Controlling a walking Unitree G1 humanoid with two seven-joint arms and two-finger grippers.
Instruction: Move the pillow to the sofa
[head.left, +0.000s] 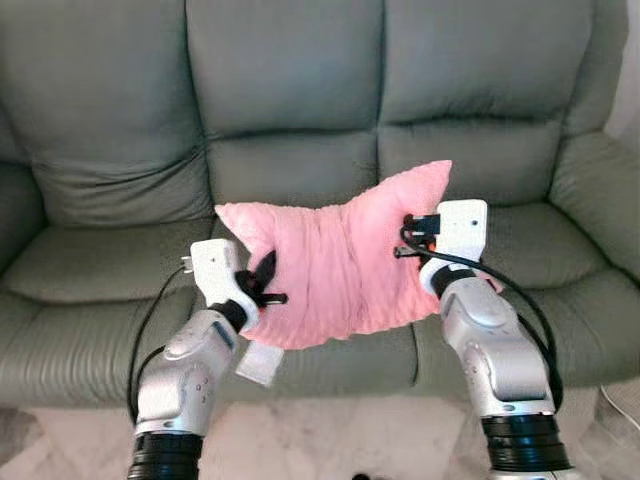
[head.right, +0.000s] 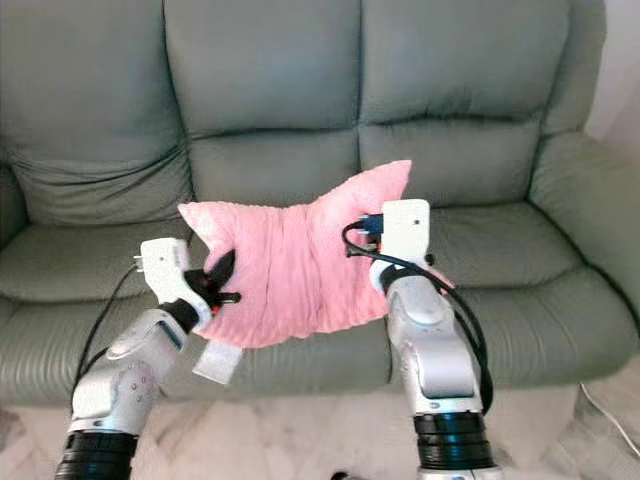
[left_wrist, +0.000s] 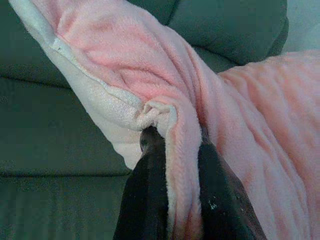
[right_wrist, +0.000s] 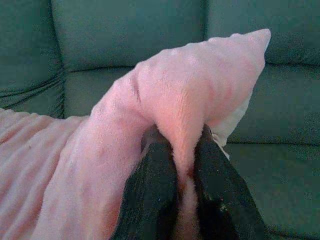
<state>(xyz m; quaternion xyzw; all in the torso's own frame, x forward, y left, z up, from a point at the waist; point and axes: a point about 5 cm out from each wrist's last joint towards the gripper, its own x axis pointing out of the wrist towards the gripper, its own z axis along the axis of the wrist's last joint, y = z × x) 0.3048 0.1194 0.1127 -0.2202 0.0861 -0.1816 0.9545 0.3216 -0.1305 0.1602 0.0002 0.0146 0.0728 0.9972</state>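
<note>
I had the left gripper (head.left: 262, 285) pinching only a thin fold at one edge of the pillow (head.left: 335, 265), held in the air over the sofa (head.left: 300, 120) seat. The right gripper (right_wrist: 182, 165) pinched the other side just as thinly. My worry was the plush slipping out of either pinch, dropping it short onto the floor.

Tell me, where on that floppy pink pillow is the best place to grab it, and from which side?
At its two side edges, one end effector from each side. The pink pillow is soft and sags in the middle, so a single central grip would let it droop. Here the left end effector and the right end effector each pinch a fold of fabric at opposite ends, holding it spread above the sofa.
</note>
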